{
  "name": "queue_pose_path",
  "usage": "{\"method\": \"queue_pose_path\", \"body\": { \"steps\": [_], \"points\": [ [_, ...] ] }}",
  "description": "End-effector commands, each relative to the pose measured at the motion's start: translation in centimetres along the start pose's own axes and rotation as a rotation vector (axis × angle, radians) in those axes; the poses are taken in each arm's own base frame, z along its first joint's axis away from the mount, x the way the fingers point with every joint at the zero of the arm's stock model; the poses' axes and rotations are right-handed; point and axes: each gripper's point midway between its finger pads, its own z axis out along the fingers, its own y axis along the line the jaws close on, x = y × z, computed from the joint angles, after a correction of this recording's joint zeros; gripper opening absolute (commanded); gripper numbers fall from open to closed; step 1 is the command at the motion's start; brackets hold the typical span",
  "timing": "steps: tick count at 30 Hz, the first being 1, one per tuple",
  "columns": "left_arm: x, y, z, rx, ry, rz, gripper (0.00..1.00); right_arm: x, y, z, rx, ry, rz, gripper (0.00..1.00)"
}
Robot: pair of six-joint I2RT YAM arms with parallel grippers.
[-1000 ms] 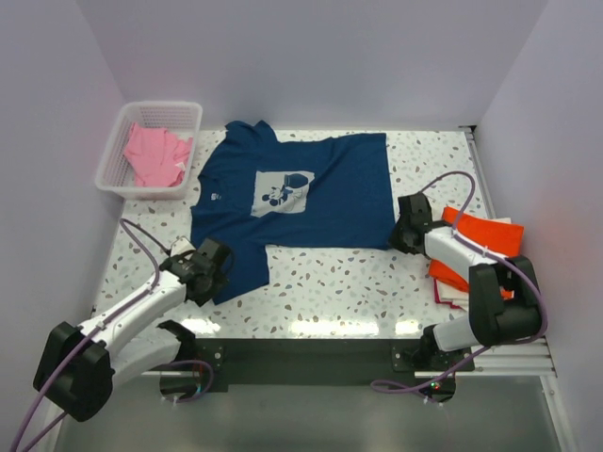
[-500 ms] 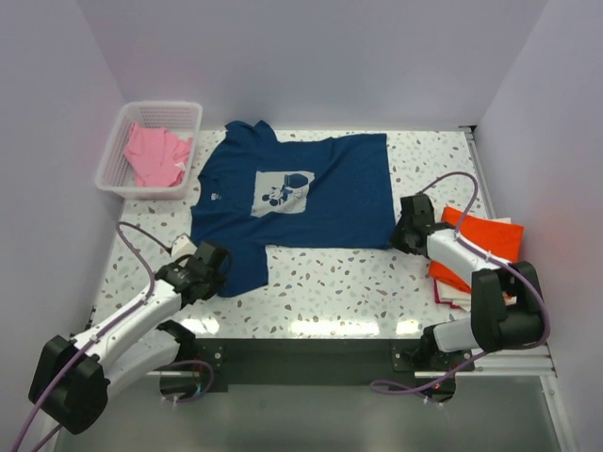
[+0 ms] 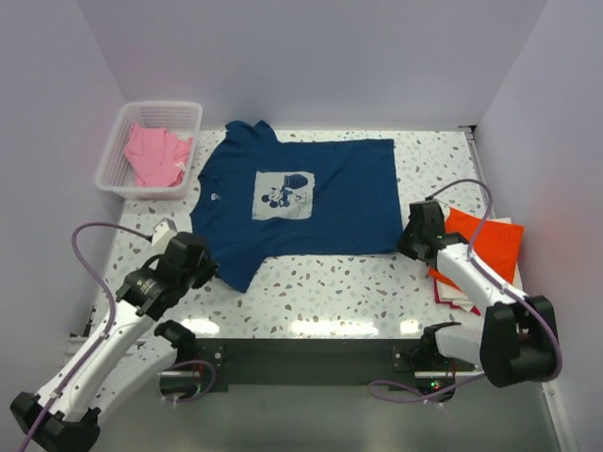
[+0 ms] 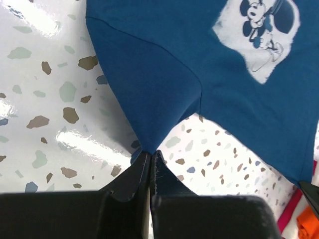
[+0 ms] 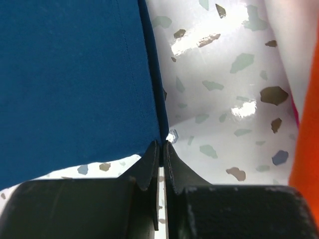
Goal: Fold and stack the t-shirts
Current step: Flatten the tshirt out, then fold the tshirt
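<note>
Top external view: navy blue printed cloth t-shirt (image 3: 301,202) spread flat, not yet folded.
Left gripper (image 4: 151,155) pinches its sleeve tip, right gripper (image 5: 160,147) its hem corner; bright orange cloth tee (image 3: 488,240) looks folded, pink cloth tee (image 3: 155,155) untouched.

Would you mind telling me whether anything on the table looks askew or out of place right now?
Nothing is spilled or damaged. The navy tee lies slightly skewed, its near sleeve drawn to a point where the left jaws pinch it. The pink tee sits crumpled in the basket.
</note>
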Motion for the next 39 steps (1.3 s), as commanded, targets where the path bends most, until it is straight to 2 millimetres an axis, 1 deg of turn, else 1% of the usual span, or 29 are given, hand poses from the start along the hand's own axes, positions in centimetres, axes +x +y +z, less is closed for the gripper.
{"method": "queue_pose_path", "body": {
  "steps": [1,3,6,7,10,13,16,17,18,19,20,21,23,24,25,26,27,28,29,30,31,32,33,34,35,36,37,38,39],
  "points": [
    [-0.7,-0.2,-2.4,0.030,0.005,0.032,0.00,0.1,-1.5,-1.8,0.037,-0.020,0.023,0.00],
    [-0.7,0.0,-2.9,0.038,0.010,0.035,0.00,-0.2,-1.6,-2.8,0.026,-0.046,0.036,0.00],
    [-0.9,0.4,-3.8,0.056,0.005,0.034,0.00,0.1,-2.2,-3.9,0.028,-0.057,0.048,0.00],
    [-0.9,0.4,-4.1,0.068,0.002,0.033,0.00,0.7,-2.6,-4.0,0.038,-0.043,0.049,0.00],
    [-0.7,0.9,-4.5,0.079,0.006,0.033,0.00,1.1,-2.8,-4.6,0.032,-0.039,0.061,0.00],
    [-0.5,0.9,-4.7,0.095,0.015,0.038,0.00,1.2,-3.0,-5.1,0.030,-0.039,0.071,0.00],
    [-0.7,0.1,-4.2,0.109,0.010,0.056,0.00,0.8,-2.7,-5.2,0.019,-0.054,0.073,0.00],
    [-1.2,-0.9,-4.1,0.136,-0.009,0.055,0.00,0.6,-2.5,-5.1,0.018,-0.051,0.065,0.00],
    [-1.5,-1.3,-3.9,0.136,-0.023,0.063,0.00,0.4,-2.3,-5.0,0.021,-0.047,0.058,0.00],
    [-1.7,-1.8,-3.3,0.116,-0.027,0.083,0.00,0.0,-2.0,-4.8,0.019,-0.053,0.056,0.00],
    [-2.6,-2.6,-2.9,0.117,-0.062,0.080,0.00,-0.4,-1.7,-4.3,0.030,-0.041,0.038,0.00],
    [-2.6,-3.0,-1.9,0.085,-0.061,0.102,0.00,-0.8,-1.4,-4.2,0.033,-0.037,0.031,0.00],
    [-4.2,-5.0,-1.3,0.103,-0.121,0.121,0.00,-2.0,-0.5,-3.4,0.041,-0.033,0.015,0.00],
    [-4.6,-5.7,-0.9,0.099,-0.132,0.132,0.00,-2.4,-0.1,-3.2,0.038,-0.034,0.010,0.00],
    [-5.2,-6.7,0.0,0.076,-0.135,0.158,0.00,-2.7,0.2,-2.8,0.045,-0.027,0.003,0.00],
    [-5.9,-8.0,0.5,0.096,-0.152,0.160,0.00,-4.1,1.1,-2.9,0.034,-0.044,-0.004,0.00],
    [-5.9,-8.4,1.8,0.063,-0.142,0.184,0.00,-3.9,1.1,-1.9,0.057,-0.016,-0.014,0.00],
    [-7.2,-9.3,2.0,0.063,-0.165,0.183,0.00,-4.4,1.6,-1.6,0.054,-0.017,-0.018,0.00],
    [-7.8,-10.4,2.6,0.083,-0.168,0.178,0.00,-5.7,2.4,-1.6,0.042,-0.033,-0.021,0.00],
    [-7.8,-10.6,4.0,0.059,-0.152,0.192,0.00,-5.4,2.5,-0.5,0.052,0.000,-0.030,0.00],
    [-9.5,-11.5,4.4,0.073,-0.182,0.176,0.00,-6.5,3.5,-0.5,0.036,-0.015,-0.029,0.00],
    [-10.0,-11.9,4.9,0.076,-0.182,0.176,0.00,-6.8,3.8,0.0,0.036,-0.007,-0.034,0.00],
    [-9.8,-12.1,6.2,0.066,-0.156,0.183,0.00,-7.0,4.0,0.3,0.035,0.000,-0.031,0.00],
    [-11.0,-12.6,6.6,0.070,-0.170,0.177,0.00,-7.5,4.7,1.0,0.025,0.009,-0.033,0.00],
    [-11.4,-13.2,7.1,0.081,-0.174,0.178,0.00,-7.8,4.9,1.4,0.027,0.010,-0.032,0.00],
    [-11.7,-12.8,8.4,0.051,-0.165,0.187,0.00,-8.1,5.1,1.7,0.025,0.012,-0.031,0.00],
    [-12.5,-13.6,8.6,0.064,-0.175,0.184,0.00,-8.5,5.6,2.4,0.016,0.025,-0.027,0.00],
    [-12.8,-13.9,9.0,0.067,-0.171,0.188,0.00,-9.0,5.6,2.7,0.016,0.026,-0.018,0.00],
    [-12.7,-13.8,10.1,0.052,-0.159,0.195,0.00,-9.1,5.8,3.1,0.014,0.037,-0.015,0.00]
  ]
}}
